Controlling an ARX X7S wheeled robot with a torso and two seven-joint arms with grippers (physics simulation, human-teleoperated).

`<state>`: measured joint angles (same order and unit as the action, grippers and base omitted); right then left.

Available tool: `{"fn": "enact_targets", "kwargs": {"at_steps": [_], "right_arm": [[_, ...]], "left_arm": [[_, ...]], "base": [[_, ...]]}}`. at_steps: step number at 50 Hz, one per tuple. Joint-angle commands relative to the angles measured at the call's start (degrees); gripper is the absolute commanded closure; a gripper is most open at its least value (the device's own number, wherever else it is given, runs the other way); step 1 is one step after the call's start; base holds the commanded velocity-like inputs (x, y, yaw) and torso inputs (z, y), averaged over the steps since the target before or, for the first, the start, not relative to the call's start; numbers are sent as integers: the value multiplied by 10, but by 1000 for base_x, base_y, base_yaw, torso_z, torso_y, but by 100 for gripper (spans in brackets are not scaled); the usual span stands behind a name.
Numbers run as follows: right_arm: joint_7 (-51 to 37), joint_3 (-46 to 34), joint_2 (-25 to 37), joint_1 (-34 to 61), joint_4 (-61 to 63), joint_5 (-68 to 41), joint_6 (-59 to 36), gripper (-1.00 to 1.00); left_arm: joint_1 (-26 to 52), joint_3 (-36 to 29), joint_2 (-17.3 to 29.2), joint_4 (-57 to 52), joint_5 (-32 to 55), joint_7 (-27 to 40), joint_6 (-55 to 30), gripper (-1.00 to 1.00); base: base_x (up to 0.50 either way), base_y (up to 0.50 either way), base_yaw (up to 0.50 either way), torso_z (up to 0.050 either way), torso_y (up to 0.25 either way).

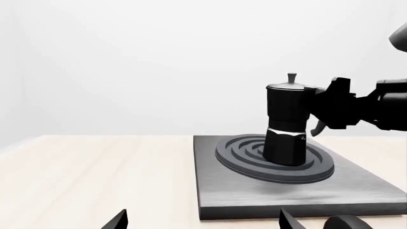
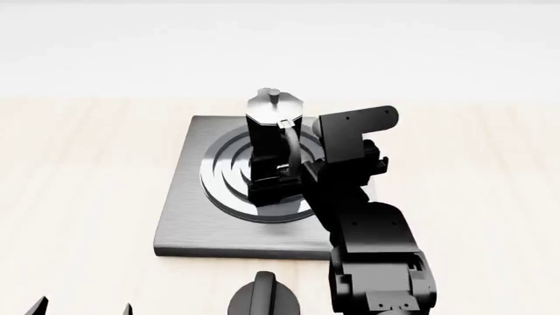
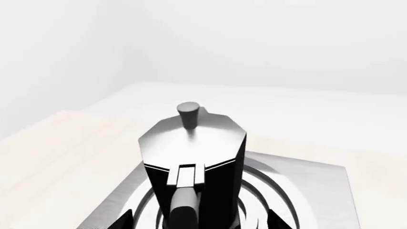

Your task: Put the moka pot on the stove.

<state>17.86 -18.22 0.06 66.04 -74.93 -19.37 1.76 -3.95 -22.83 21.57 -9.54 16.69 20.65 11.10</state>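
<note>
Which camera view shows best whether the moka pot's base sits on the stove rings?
The left wrist view: the moka pot appears side-on, base on the stove rings. The head view hides its base partly behind the right gripper; the right wrist view shows mostly its lid.

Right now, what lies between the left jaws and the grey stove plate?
Only bare pale wooden tabletop in the left wrist view; the tall black moka pot stands farther back on the flat grey stove, on its dark rings.

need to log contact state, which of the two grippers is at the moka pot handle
The right gripper: it reaches to the moka pot's curved handle on the stove. The left gripper sits apart, only its fingertips showing.
</note>
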Motion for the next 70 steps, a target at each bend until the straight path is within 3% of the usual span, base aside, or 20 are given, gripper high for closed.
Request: {"fn": "enact_targets", "kwargs": {"at_steps": [1,30,37,49,60,70], "right_arm": [[10,17,0,-3,-1,14,11,-100],[40,3,3,-20,2,6,115,-100],[6,-6,44,-102,223,-13,15,-100],[-23,-13,90,-193,460,-44,-73,-100],[-51,-5,126,-260,618,-74,-111,-100],[-71,9,147,-296,690,-91,-118,-100]], "left_arm": [[0,-1,1,0,0,1,1,-100],[5,-7,2,2,0,1,-1,-100],[6,-8,3,2,0,2,0,-100],[4,-8,5,-4,1,5,-1,-100],[17,-12,0,9,0,3,-4,-100],[19,-14,1,9,2,2,-6,-100]], "base": [[0,0,0,0,0],[0,0,0,0,0],[0,0,0,0,0],[0,0,0,0,0],[0,0,0,0,0],[0,0,0,0,0]]}}
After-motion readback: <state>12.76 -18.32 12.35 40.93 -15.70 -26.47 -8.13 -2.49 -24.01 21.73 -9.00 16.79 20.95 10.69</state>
